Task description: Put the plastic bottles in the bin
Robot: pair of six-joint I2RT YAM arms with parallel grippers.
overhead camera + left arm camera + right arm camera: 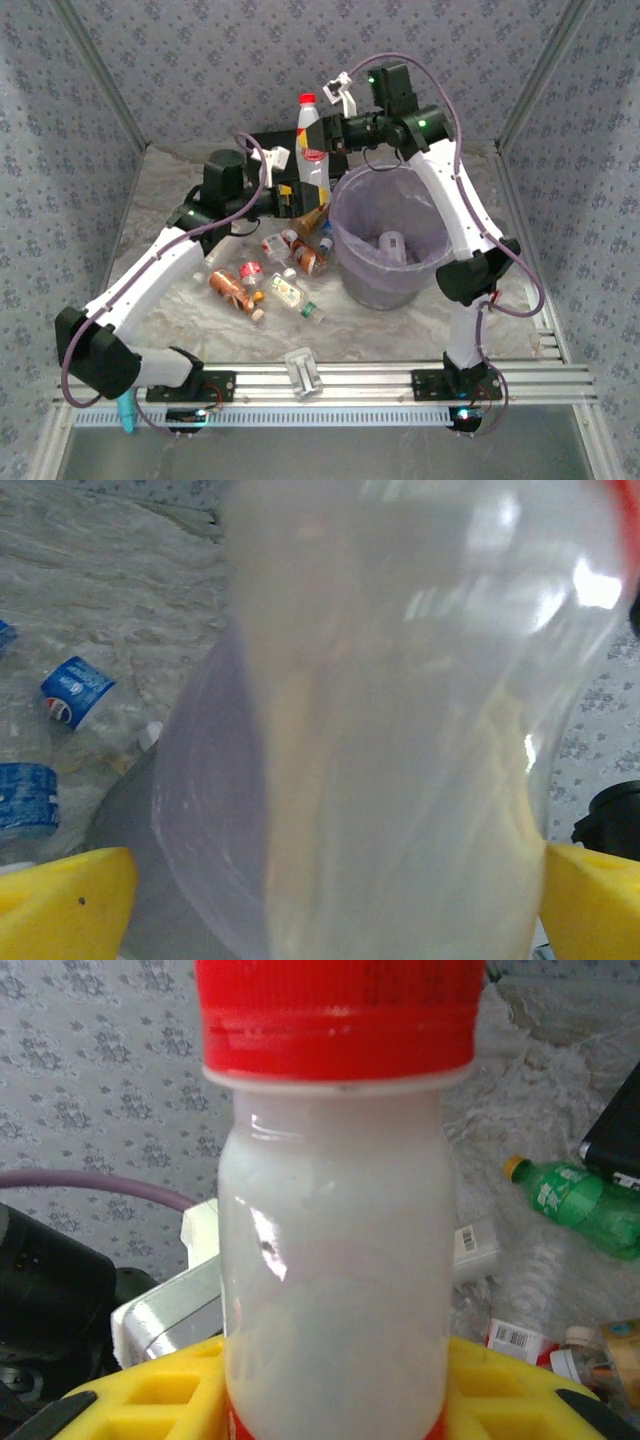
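Bottle (312, 150) hangs upright near the bench's far edge, just beside the bin (380, 290). Right end effector (335, 1380) grasps it below the cap; left end effector (340, 900) stands released. Best to carry it fully above the bin's mouth before dropping.

Floral grey-blue walls (200, 60) enclose a pale marbled table (380, 330) edged by aluminium rails (370, 378).

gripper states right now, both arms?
Left gripper: open, jaws spread either side of the tall clear red-capped plastic bottle.
Right gripper: shut on that bottle, below its cap.
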